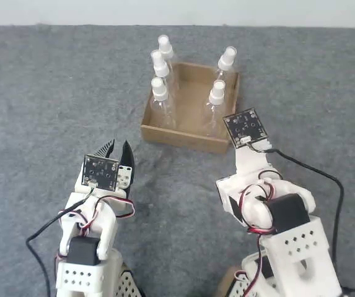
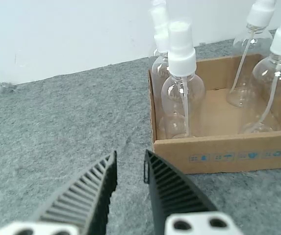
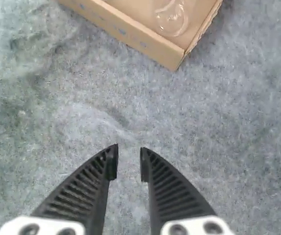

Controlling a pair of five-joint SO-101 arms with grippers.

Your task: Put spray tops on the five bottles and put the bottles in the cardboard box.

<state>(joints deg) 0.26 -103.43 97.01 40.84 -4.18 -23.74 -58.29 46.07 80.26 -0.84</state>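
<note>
The cardboard box (image 1: 183,137) stands on the grey felt at the back centre. Several clear bottles stand upright inside it, each with a white spray top, such as the front left bottle (image 1: 160,93) and the front right bottle (image 1: 217,96). My left gripper (image 1: 119,145) hovers over the felt in front of the box's left corner, open by a narrow gap and holding nothing. In the left wrist view the left gripper (image 2: 130,159) faces the box (image 2: 228,154) and the nearest bottle (image 2: 182,88). My right gripper (image 3: 129,152) is nearly closed and empty, above the felt just short of the box's corner (image 3: 130,32).
Grey felt covers the whole table, with free room on both sides of the box. A black cable (image 1: 313,170) runs from the right arm's wrist camera board (image 1: 246,127) off to the right. A white wall lies behind the table.
</note>
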